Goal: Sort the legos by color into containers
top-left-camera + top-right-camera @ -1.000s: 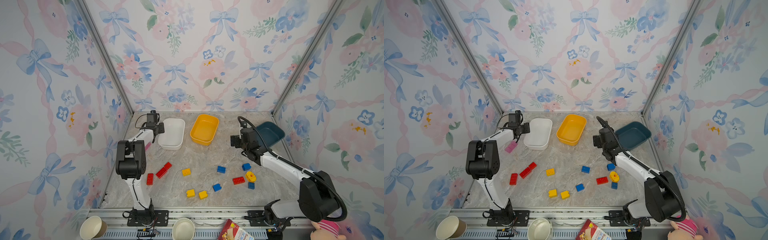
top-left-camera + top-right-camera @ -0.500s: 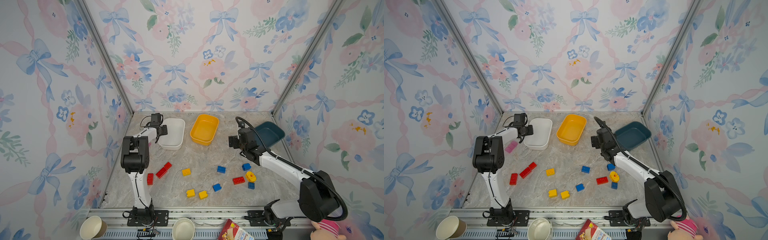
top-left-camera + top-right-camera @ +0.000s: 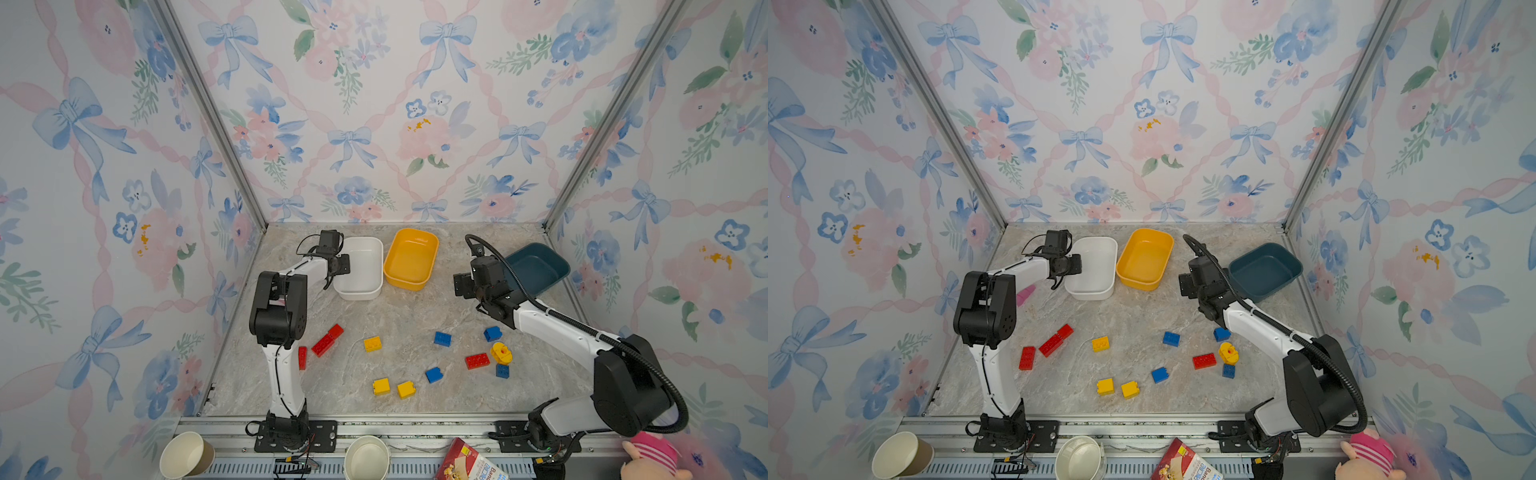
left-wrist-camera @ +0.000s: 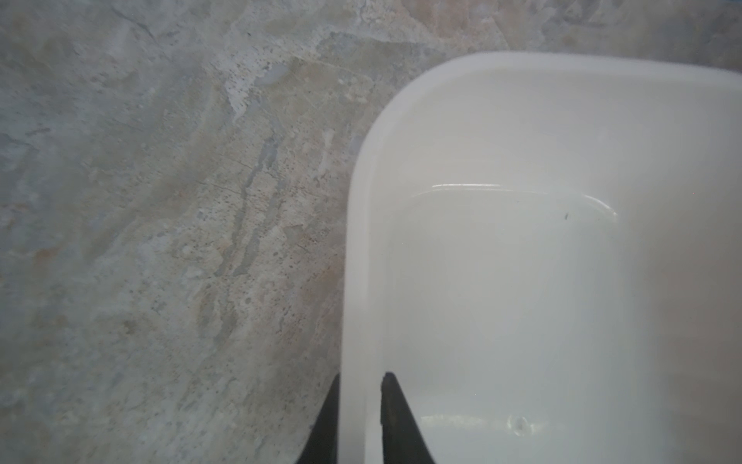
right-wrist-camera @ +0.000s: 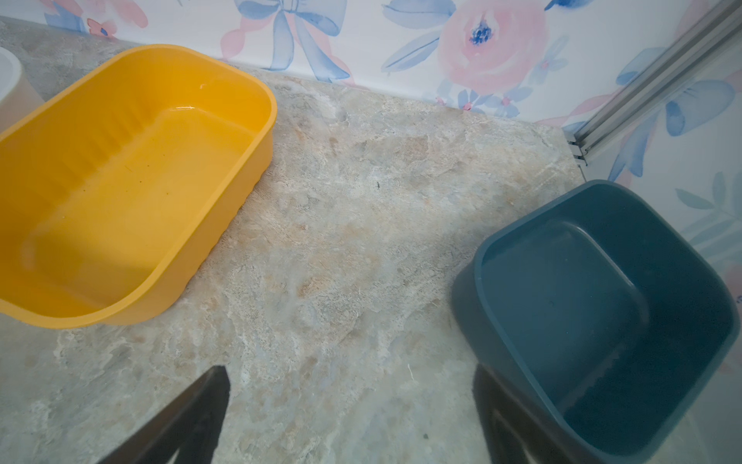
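Left wrist view: left gripper (image 4: 360, 377) clamped astride the white tub's (image 4: 405, 90) long wall nearest that arm; right gripper (image 5: 349, 369) spread apart, beside the teal tub (image 5: 480, 261).

The marbled tabletop (image 3: 374, 316) bears a white tub (image 3: 357, 294), a yellow-orange tub (image 3: 405, 284) and a teal tub (image 3: 557, 259) towards the back, loose red, yellow and blue legos (image 3: 372, 344) scattered nearer the front, and a pink block (image 3: 1025, 294) left of the white tub.

Plastic and stone-look finishes
The white tub (image 4: 361, 209), yellow-orange tub (image 5: 245, 184) and dark teal tub (image 5: 602, 321) are showing smooth, slightly glossy plastic; the worktop (image 5: 341, 241) is looking matt, mottled like stone.
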`<action>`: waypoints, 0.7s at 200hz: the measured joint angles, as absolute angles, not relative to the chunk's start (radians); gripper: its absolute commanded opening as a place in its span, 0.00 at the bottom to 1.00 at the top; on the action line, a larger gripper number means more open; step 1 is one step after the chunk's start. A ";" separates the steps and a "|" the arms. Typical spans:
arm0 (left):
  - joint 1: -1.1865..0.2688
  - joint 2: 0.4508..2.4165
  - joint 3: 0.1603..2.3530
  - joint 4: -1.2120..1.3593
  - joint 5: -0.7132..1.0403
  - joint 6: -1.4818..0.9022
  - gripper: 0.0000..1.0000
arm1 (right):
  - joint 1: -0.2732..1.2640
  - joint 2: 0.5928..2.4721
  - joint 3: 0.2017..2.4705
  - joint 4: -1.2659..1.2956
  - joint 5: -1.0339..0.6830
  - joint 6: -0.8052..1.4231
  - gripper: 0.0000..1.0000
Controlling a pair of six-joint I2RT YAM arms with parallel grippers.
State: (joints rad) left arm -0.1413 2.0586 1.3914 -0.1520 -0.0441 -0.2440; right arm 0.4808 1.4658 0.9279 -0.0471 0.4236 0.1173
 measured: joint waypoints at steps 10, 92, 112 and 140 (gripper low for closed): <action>-0.150 2.057 1.386 -0.152 -0.044 -0.249 0.16 | 0.481 1.480 0.940 -0.051 0.424 0.121 0.97; -0.222 2.006 1.320 -0.172 -0.088 -0.286 0.20 | 0.481 1.742 1.232 -0.182 0.408 0.143 0.97; -0.222 1.992 1.310 -0.189 -0.113 -0.298 0.29 | 0.480 1.799 1.292 -0.220 0.392 0.154 0.97; -0.222 1.975 1.307 -0.201 -0.136 -0.302 0.38 | 0.472 1.876 1.377 -0.266 0.347 0.173 0.97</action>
State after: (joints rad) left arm -0.2222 1.9751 1.3067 -0.2008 -0.1364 -0.3019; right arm 0.4725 1.8763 1.3773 -0.2657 0.3470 0.1730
